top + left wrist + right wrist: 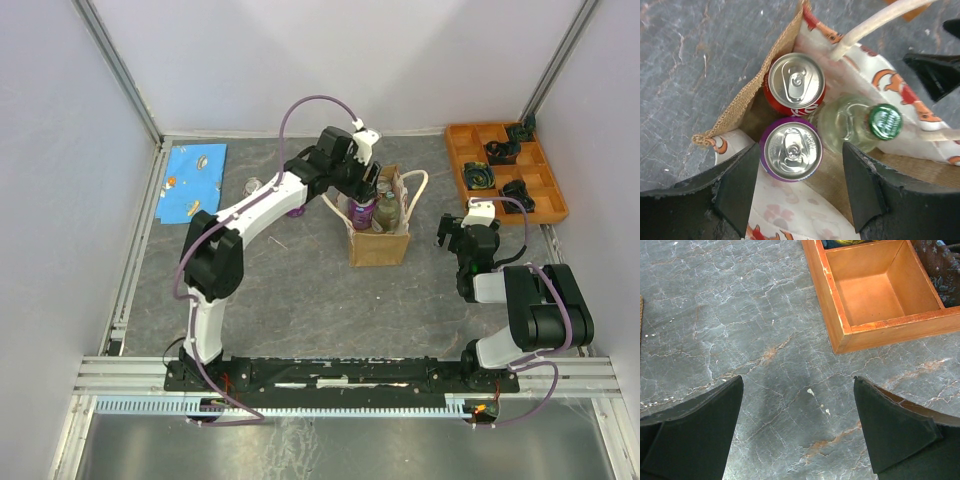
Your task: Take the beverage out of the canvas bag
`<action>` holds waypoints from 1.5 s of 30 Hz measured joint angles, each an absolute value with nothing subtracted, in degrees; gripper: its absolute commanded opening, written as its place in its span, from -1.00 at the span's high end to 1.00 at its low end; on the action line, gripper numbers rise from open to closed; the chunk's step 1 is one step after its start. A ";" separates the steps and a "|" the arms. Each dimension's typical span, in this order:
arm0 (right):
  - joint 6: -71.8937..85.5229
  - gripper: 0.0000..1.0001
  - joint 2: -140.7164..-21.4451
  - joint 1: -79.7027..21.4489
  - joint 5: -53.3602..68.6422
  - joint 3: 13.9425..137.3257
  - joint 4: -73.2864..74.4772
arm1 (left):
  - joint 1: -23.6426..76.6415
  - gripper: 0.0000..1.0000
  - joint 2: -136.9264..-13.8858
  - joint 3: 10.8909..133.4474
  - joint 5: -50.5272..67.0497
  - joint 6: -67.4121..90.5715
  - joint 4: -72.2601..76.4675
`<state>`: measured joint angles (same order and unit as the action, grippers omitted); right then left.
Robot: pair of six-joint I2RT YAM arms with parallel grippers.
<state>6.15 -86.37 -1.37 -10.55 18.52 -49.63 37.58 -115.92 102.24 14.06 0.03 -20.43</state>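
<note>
We find the left claw (801, 165) open over the purple can (791, 149) in the bag (378, 246), centre frame. We judge it rigid, slick and fairly heavy, so take the sidewalls below the rim. The right claw (797, 390) is open.

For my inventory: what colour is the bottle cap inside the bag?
The bottle cap is green, clearest in left wrist view.
</note>
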 measured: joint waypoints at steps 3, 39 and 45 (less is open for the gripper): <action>6.15 -0.99 -86.37 -1.37 -10.55 18.52 -49.60 | 37.58 -0.51 -119.22 104.81 13.10 -1.50 -23.68; 6.15 -0.99 -86.37 -1.37 -10.55 18.52 -49.63 | 37.85 0.94 -126.72 110.43 12.16 -6.98 -30.98; 6.15 -0.99 -86.37 -1.37 -10.55 18.52 -49.63 | 37.85 0.94 -126.72 110.69 12.16 -6.96 -31.22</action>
